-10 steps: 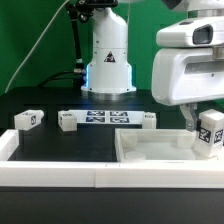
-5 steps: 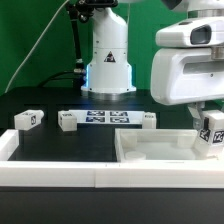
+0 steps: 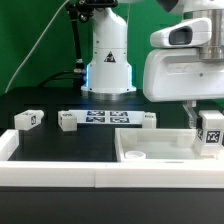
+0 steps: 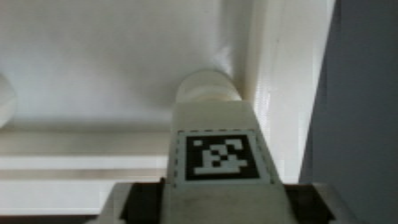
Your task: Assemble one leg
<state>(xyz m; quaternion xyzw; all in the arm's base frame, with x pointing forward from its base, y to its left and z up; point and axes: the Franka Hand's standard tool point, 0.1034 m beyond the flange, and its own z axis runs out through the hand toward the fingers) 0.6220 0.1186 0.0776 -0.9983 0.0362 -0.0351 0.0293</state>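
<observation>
Hanging at the exterior view's right, the gripper (image 3: 206, 122) is clamped on the leg (image 3: 211, 134), w/ fingers pressed on both sides. The leg is upright, long axis approx. vertical, tag face twd the exterior camera. Its lower end is over the tabletop (image 3: 150, 152) near the rim; can't tell if it touches.

In the wrist view the leg (image 4: 215, 110) runs straight out from the gripper (image 4: 217, 196), rounded end pointing at the tabletop's (image 4: 89, 60) inner surface beside its raised rim.

A second leg (image 3: 27, 119), third leg (image 3: 67, 122) and fourth leg (image 3: 148, 120) lie on the black table, w/ the marker board (image 3: 100, 118) btw the last two.
</observation>
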